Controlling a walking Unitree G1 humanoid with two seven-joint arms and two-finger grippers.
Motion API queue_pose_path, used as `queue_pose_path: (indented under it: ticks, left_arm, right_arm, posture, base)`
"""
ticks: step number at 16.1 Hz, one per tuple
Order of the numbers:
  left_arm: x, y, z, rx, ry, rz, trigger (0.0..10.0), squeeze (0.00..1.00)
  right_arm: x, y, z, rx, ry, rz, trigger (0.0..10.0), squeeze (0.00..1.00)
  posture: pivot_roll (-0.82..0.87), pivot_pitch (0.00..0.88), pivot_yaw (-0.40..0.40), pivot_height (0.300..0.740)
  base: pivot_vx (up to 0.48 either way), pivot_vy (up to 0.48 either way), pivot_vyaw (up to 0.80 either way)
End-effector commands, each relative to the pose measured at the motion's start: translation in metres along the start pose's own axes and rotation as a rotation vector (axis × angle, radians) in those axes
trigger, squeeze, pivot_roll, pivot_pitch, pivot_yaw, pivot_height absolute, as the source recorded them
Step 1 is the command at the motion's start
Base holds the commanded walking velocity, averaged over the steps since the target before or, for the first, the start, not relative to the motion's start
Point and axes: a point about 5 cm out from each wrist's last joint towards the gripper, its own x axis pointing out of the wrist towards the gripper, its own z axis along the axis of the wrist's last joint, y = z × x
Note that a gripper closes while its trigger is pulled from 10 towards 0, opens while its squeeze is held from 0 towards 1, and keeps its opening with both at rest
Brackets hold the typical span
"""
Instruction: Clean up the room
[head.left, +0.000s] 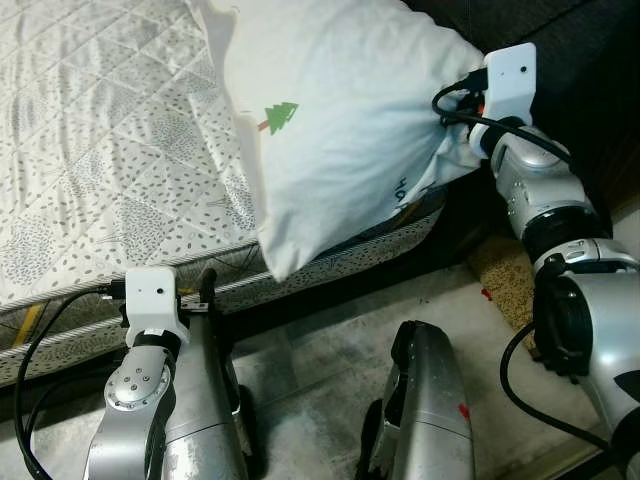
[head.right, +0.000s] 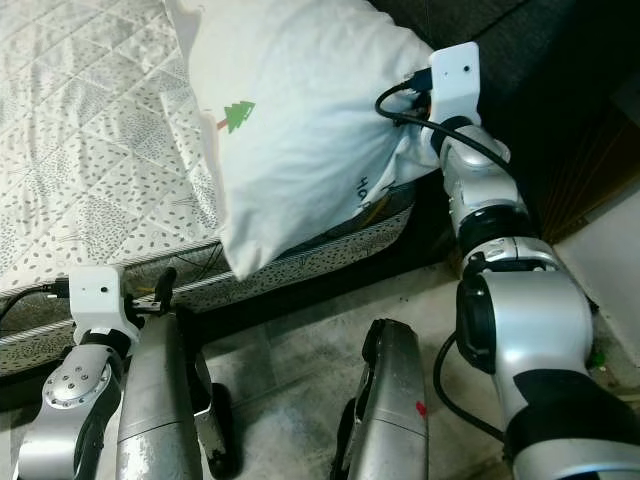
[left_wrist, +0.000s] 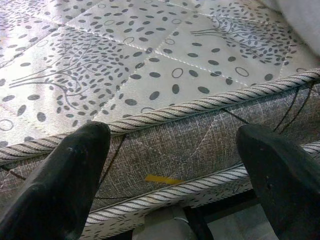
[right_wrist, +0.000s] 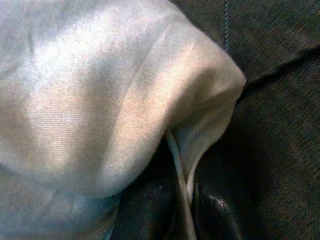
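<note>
Over the patterned quilted mattress, the right gripper pinches a corner of the plump white tree-print pillow, which overhangs the mattress edge; placing appears underway. Next, probably, carry it inward and release; the left gripper hangs spread and empty beside the mattress edge.

- A white pillow with a small green tree print is held by one corner, pinched in the right gripper.
- It hangs tilted beside that gripper, its lower corner drooping past the mattress edge.

one pillow, one mattress — two grippers — left gripper, right gripper
</note>
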Motion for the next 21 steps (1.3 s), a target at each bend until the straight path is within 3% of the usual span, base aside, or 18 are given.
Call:
queue_pose_path:
  ticks: [1,2,3,5,7,9,13,17,21]
  left_arm:
    - [-0.001,-0.001,-0.003,0.003,0.011,-0.005,10.0,0.0]
    - [-0.001,-0.001,-0.003,0.003,0.011,-0.009,10.0,0.0]
    - [0.0,-0.001,-0.003,0.005,0.013,-0.013,10.0,0.0]
    - [0.0,-0.001,-0.003,0.008,0.013,-0.016,10.0,0.0]
    - [0.001,-0.001,-0.003,0.011,0.014,-0.017,10.0,0.0]
    - [0.0,-0.001,-0.003,0.014,0.015,-0.017,10.0,0.0]
    - [-0.003,0.001,-0.006,0.018,0.025,-0.013,10.0,0.0]
    - [-0.004,0.002,-0.007,0.018,0.031,-0.008,10.0,0.0]
    - [-0.001,0.001,-0.008,0.022,0.034,-0.025,10.0,0.0]
  right_arm:
    - [-0.001,0.009,-0.006,0.023,-0.012,0.049,10.0,0.0]
    - [-0.002,0.013,-0.013,0.049,0.004,0.08,10.0,0.82]
    - [-0.003,0.017,-0.019,0.056,0.014,0.113,10.0,1.0]
    - [-0.005,0.019,-0.023,0.054,0.026,0.13,10.0,1.0]
    - [-0.007,0.021,-0.027,-0.012,0.024,0.168,10.0,1.0]
    - [-0.012,0.013,-0.027,-0.128,-0.014,0.164,10.0,1.0]
    - [-0.02,-0.01,-0.022,-0.099,-0.07,0.136,10.0,1.0]
    - [-0.048,-0.025,-0.055,-0.078,-0.021,0.216,10.0,1.0]
    - [-0.08,-0.037,-0.091,-0.067,0.049,0.16,10.0,1.0]
  posture:
    - [0.08,0.203,-0.073,0.495]
    - [0.08,0.203,-0.07,0.495]
    - [0.08,0.203,-0.068,0.495]
    - [0.08,0.202,-0.064,0.495]
    - [0.08,0.202,-0.063,0.495]
    - [0.08,0.206,-0.061,0.495]
    - [0.08,0.205,-0.064,0.495]
    - [0.06,0.204,-0.061,0.495]
    - [0.05,0.206,-0.046,0.495]
  base:
    - [0.0,0.0,0.0]
    - [0.0,0.0,0.0]
    - [0.0,0.0,0.0]
    - [0.0,0.0,0.0]
    - [0.0,0.0,0.0]
    - [0.0,0.0,0.0]
    - [0.0,0.0,0.0]
    - [0.0,0.0,0.0]
    - [0.0,0.0,0.0]
